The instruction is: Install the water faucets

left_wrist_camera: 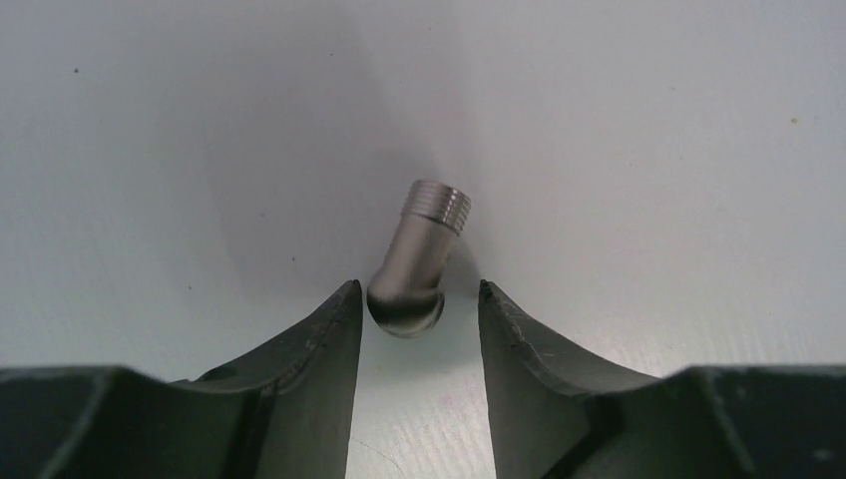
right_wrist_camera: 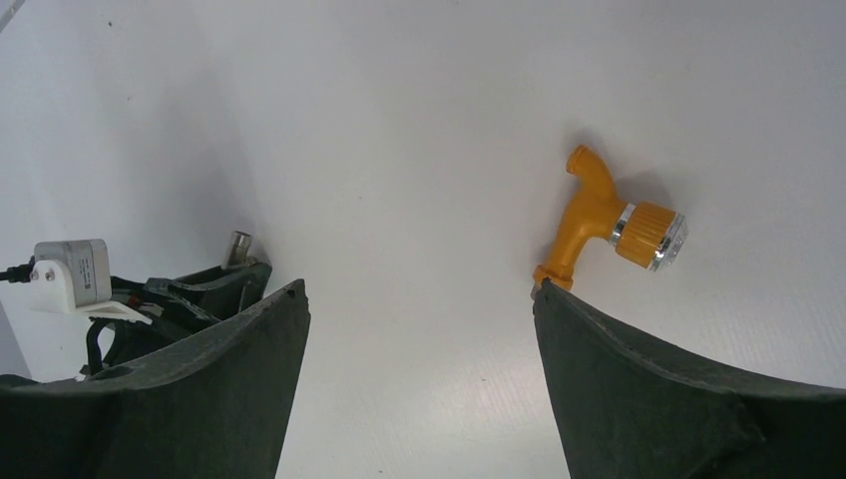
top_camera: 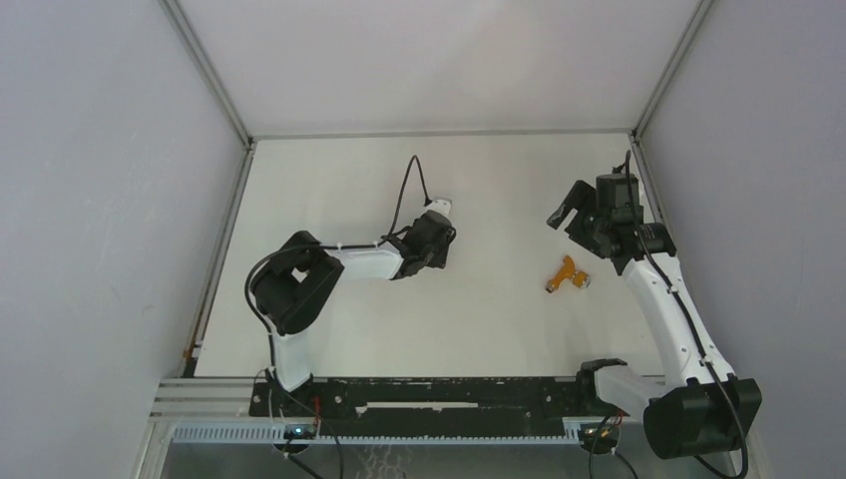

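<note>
A white table (top_camera: pixel 329 329) walled in by pale grey panels (top_camera: pixel 100 200) sets the scene for two robot arms at work on a tap assembly, with neither part yet in hand. The left gripper (left_wrist_camera: pixel 417 299), low over the middle of the table, has its jaws parted on either side of the rounded end of the tiny grey metal fitting (left_wrist_camera: pixel 421 257). The fitting rests on the surface with its threaded end pointing away from the fingers; whether one finger already touches it cannot be told, and a gap shows on the other side. Well apart to the right, the orange tap body (right_wrist_camera: pixel 597 212) lies flat on the table with its silvery round end turned outward. It sits just beyond one fingertip of the right gripper (right_wrist_camera: pixel 419 289), which hangs above it with jaws spread wide and holding nothing. By the look of it the job is at its start: both pieces remain to be picked up and brought together, and the fitting joined to the tap body
</note>
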`<state>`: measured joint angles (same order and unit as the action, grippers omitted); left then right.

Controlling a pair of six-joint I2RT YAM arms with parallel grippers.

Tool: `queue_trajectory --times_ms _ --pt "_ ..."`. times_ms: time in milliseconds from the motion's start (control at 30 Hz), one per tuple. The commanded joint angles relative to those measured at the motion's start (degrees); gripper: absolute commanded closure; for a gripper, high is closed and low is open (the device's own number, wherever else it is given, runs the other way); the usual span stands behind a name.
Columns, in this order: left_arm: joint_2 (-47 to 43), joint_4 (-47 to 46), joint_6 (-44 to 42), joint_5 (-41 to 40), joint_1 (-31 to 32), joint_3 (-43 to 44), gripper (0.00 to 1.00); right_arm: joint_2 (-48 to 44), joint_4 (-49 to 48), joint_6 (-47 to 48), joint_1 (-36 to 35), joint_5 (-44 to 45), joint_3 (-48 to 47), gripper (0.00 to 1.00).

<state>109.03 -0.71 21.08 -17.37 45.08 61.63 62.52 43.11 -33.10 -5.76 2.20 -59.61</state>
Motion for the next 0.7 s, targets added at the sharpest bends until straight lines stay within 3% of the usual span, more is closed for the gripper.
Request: queue_trajectory --times_ms 0,367,533,667 --pt "1.36 5.57 0.69 4.81 -0.03 -0.05 0.49 -1.42 -1.01 -0.48 -0.48 1.39 0.06 0.11" --pt "-4.87 9.67 -1.14 4.55 -0.1 1.81 0.38 -2.11 0.22 -2.49 1.47 3.02 6.49 0.1" --pt "-12.22 13.87 -1.88 4.49 -0.08 1.12 0.32 1.18 -1.53 -3.37 4.49 -3.57 11.09 0.11" --pt "-18.24 15.93 -1.07 7.04 -0.16 -1.08 0.29 6.99 -3.01 -5.56 3.42 -2.25 11.8 0.15"
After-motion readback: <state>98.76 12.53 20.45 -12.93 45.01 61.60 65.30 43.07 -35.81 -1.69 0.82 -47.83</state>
